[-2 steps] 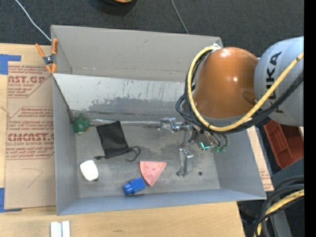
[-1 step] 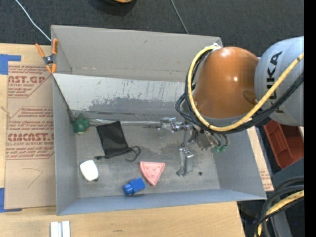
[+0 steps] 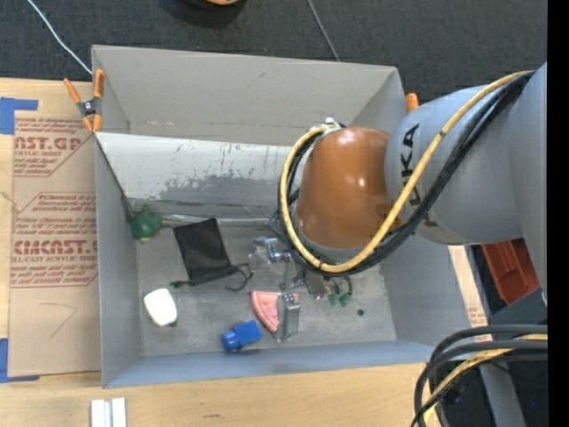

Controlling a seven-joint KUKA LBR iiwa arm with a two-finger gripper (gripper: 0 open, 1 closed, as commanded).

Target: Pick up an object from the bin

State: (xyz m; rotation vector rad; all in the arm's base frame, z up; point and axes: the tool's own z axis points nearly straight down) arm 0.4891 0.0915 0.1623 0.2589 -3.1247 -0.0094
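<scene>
The grey metal bin (image 3: 222, 96) takes up the middle of the view. The arm (image 3: 480, 167) reaches into it from the right. Its rounded orange cover (image 3: 342, 185), looped by yellow and black cables (image 3: 293, 163), hangs over the right half of the bin floor and hides what lies under it.

A flat black pouch (image 3: 201, 245) lies left of centre on the floor, with a thin cord trailing from it toward the middle. It is well clear of the gripper (image 3: 289, 320). A white rounded lump (image 3: 161, 308) sits near the front left corner. A small blue thing (image 3: 240, 336) lies by the front wall. A green thing (image 3: 145, 227) rests against the left wall at the back of the floor. None of these stands between the gripper and the nearest item.

That item is a pink piece (image 3: 264, 307) with a rounded edge, at the front centre of the floor. The gripper is down at floor level just beside it, on its right, and looks to be touching its right edge. The blue thing lies near the pink piece, to its front left. Whether the gripper is apart or together I cannot tell. The pink piece is not seen held in it.
</scene>
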